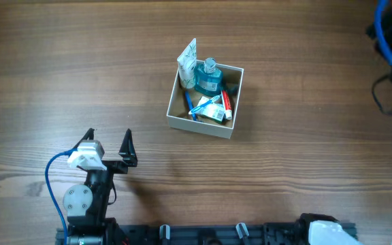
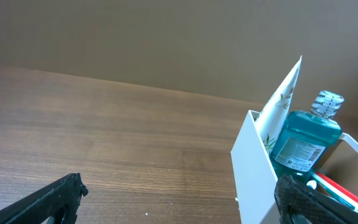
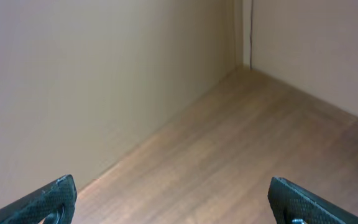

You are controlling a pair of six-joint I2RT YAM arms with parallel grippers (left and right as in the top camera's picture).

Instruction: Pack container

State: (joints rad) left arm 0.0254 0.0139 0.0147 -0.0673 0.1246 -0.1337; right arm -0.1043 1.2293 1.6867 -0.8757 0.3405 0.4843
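The container (image 1: pixel 177 107), a square white-walled box with a tan inside, stands at the table's middle. It holds a blue mouthwash bottle (image 1: pixel 208 76), a white tube (image 1: pixel 187 60) leaning at its back left corner, a blue toothbrush (image 1: pixel 197 109), a red and white tube (image 1: pixel 226 104) and a small green packet (image 1: pixel 212 112). My left gripper (image 1: pixel 109 146) is open and empty, on the near left, well apart from the box. In the left wrist view the box wall (image 2: pixel 253 168), bottle (image 2: pixel 306 140) and white tube (image 2: pixel 281 102) show at right between the open fingers (image 2: pixel 179 202). My right gripper (image 3: pixel 173 199) is open and empty, facing a wall.
The right arm's base (image 1: pixel 322 231) sits at the near right edge, and blue cables (image 1: pixel 390 41) hang at the far right. The left arm's base (image 1: pixel 80 204) stands at the near left. The table is brown wood.
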